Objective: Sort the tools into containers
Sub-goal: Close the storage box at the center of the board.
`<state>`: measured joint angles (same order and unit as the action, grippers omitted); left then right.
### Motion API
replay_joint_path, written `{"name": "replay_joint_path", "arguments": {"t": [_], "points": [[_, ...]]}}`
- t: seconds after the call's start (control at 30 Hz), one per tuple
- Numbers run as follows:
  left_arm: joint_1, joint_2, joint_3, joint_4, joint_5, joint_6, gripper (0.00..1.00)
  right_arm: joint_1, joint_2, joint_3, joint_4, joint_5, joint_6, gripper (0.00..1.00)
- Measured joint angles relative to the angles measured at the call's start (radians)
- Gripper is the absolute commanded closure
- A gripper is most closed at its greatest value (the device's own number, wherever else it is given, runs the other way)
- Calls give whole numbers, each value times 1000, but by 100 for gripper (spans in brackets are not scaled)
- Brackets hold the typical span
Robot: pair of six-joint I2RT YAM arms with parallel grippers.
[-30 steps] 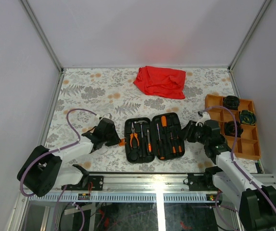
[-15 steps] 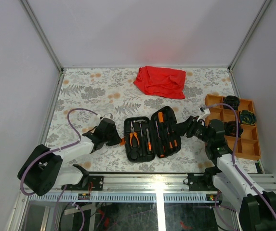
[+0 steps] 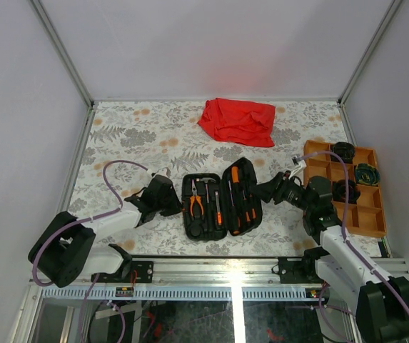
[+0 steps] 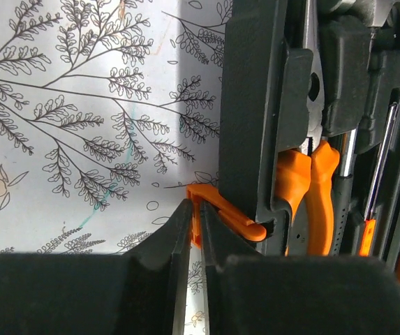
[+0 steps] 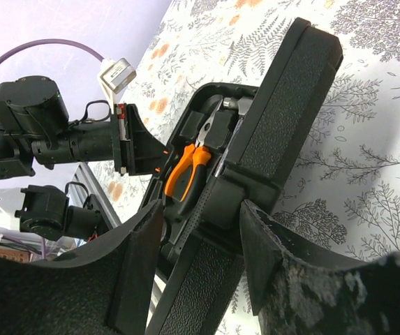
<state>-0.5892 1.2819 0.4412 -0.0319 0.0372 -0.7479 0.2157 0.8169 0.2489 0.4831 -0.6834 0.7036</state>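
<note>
Black hard tool case w/ rounded corners (image 3: pixel 205 227) sits open near front-centre of the floral counter (image 3: pixel 133 136), btwn the two arms. Its L half lies flat. The R half, the lid (image 5: pixel 294 91), is tipped up off the counter at an angle, hinge side down. Tools sit in their slots: orange-handled pliers (image 4: pixel 304 188) and steel-headed hammer (image 5: pixel 236 105) in the flat half, orange-and-black screwdrivers (image 3: pixel 235 176) clipped in the lid.

Why so: L fingers (image 4: pixel 168 234) are clenched on the orange plastic latch (image 4: pixel 231 216) that sticks out from the case's L edge. Prob. this pins the base so it can't slide or lift while the lid swings. The latch tab sits right btwn the tips, pinched; its far end hooks into the case wall.

R fingers (image 5: pixel 133 279) straddle the lid's free edge, one each side, w/ the rim filling the gap btwn them. Looks like a grasp on the lid, and that's what props it up. Judged step: folding the case shut.

Orange plastic tray w/ square compartments (image 3: pixel 311 151) is at the R edge, beside the R arm, apart from the case, w/ black round items (image 3: pixel 343 151) in some cells. Red cloth (image 3: pixel 236 120) lies at the back.
</note>
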Motion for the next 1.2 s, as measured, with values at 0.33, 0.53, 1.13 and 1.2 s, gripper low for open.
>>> {"name": "replay_joint_path", "arguments": {"t": [0.33,0.53,1.13,1.2], "points": [[0,2,1,2,3,0,94,176,51,124,-83,101,-84,48],[0,2,1,2,3,0,95,222,84,147,-76,126,-88,49],[0,3,1,5,3,-3,95,413,255,263,-18,179,-92,49],[0,3,1,5,3,-3,95,435,278,280,-17,180,-94,49]]}}
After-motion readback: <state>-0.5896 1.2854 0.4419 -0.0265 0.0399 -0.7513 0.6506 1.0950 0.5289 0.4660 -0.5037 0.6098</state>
